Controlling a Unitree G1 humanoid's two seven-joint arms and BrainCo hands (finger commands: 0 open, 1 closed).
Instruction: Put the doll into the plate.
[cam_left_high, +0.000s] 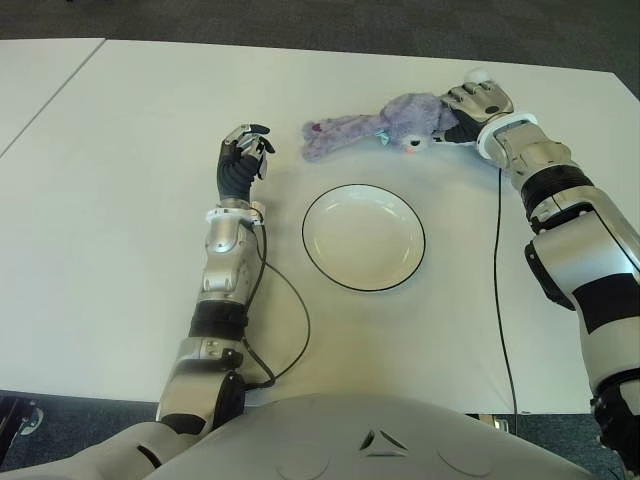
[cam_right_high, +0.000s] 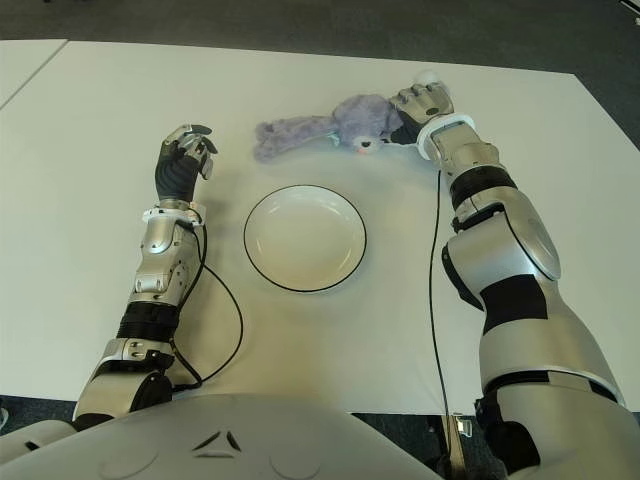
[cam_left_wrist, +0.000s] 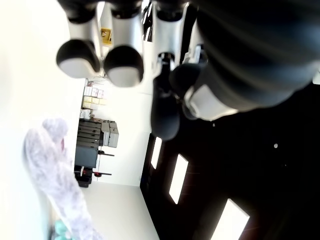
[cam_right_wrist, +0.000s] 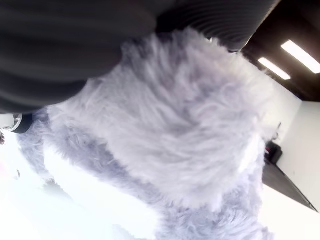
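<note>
doll (cam_left_high: 385, 125) lay on the table (cam_left_high: 120, 200), far side of the plate (cam_left_high: 363, 237), long body stretched toward my left, head end to the right. it was outside the plate, a strip of bare table between its body and the far rim. right hand (cam_left_high: 470, 108) was at the doll's head end, palm pressed into the fur; from the eye views i read the fingers as still open, not yet closed on it, though the fingertips were buried in plush. right wrist view was nearly all grey fur (cam_right_wrist: 185, 145) with dark palm above it, so contact was clear but the open fingers were not fully visible there.

left hand (cam_left_high: 243, 158) sat upright to the left of the plate, near the doll's tail end but apart from it. fingers curled in, nothing in them; left wrist view confirmed that, fingertips (cam_left_wrist: 122, 65) bunched with air between, and the doll's pale body (cam_left_wrist: 55, 175) off to one side.

room: open table all round the plate, widest on my left and toward me. right hand was close to the table's far edge, dark floor just beyond. a seam to a second table (cam_left_high: 40, 70) ran at far left. cables (cam_left_high: 498, 300) trailed along the table beside both arms, the right one passing right of the plate.
</note>
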